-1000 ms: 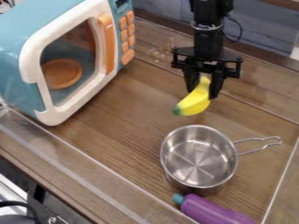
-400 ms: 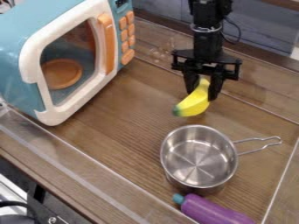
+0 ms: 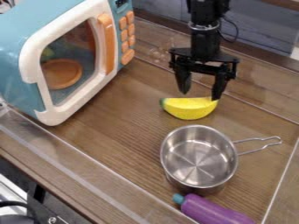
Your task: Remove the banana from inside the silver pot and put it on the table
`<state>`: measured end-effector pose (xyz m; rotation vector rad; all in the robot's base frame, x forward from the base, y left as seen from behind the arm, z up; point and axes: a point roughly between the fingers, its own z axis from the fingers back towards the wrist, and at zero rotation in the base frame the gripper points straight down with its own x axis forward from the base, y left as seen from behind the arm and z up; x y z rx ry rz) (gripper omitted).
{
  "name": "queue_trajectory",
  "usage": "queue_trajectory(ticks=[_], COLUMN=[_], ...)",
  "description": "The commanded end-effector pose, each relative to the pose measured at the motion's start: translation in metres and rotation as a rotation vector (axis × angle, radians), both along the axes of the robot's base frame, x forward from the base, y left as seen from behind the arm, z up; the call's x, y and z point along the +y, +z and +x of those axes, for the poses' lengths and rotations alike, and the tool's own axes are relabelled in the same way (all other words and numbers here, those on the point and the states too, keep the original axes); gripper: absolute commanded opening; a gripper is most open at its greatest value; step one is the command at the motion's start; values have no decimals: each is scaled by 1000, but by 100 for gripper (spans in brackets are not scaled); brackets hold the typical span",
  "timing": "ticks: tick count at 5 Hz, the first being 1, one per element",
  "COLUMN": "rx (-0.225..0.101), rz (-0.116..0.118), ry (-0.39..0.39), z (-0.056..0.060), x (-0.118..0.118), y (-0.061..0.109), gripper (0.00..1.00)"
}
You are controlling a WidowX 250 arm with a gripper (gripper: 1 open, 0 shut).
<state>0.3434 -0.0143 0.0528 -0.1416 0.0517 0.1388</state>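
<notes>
The yellow banana [image 3: 191, 108] lies flat on the brown table [image 3: 105, 140], just beyond the silver pot [image 3: 200, 156]. The pot is empty, and its wire handle points right. My gripper [image 3: 204, 86] hangs straight down right above the banana, open, with its two dark fingers spread and nothing between them. The fingertips end just above the fruit, apart from it.
A blue-and-white toy microwave [image 3: 65, 54] fills the back left, with its door facing right. A purple eggplant-like toy [image 3: 216, 211] lies at the front edge, near the pot. The table has a clear raised rim [image 3: 82, 197] along the front.
The gripper opened and let go of the banana, which dropped from between the fingers and now rests on its side on the table. The arm stayed in place.
</notes>
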Motion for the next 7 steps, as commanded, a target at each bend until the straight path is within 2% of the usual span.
queue_trajectory(ticks=[1, 4, 6, 7], rx=[-64, -39, -60, -66], rz=[15, 55, 50, 49], ry=[-1, -48, -124, -165], z=[6, -4, -9, -9], x=[11, 34, 43, 44], y=[25, 39, 58, 61], gripper=[100, 100, 100, 100])
